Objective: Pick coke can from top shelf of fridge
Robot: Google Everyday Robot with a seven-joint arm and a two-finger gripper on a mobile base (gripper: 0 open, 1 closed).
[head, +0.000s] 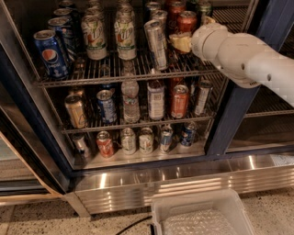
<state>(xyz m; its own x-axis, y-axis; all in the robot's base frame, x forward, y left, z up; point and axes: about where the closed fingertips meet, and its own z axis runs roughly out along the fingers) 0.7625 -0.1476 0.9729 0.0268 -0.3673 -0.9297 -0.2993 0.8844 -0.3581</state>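
Pincer (pixel 182 43), a pale yellowish piece at the tip of the bulky white arm (pixel 248 57), sits low in front of the red aluminium coke can with a silver top (pixel 186 23). The rounded wrist housing masks some of it, but it is partly open, not clenched or grasping the can. Contact with the can is unclear.

The coke can stands upright at the right of the silvery wire top shelf (pixel 115 73), inside the dark-blue-framed display fridge (pixel 229 114). Its lower body is hidden behind the pincer, and its lettering cannot be read. A second, darker red can (pixel 175 11) stands just behind it, cut off by the upper edge.

A slim silver can (pixel 156 39) leans just left of the pincer. Farther left stand two green-and-white cans (pixel 94 36) and a blue Pepsi can (pixel 50 53) near the shelf's left end. Bare wire shows between the Pepsi can and the green-and-white cans, and along the front rail below the arm.

Under the stainless-steel base (pixel 183 176), a clear plastic bin (pixel 202 218) is cropped by the lower edge.
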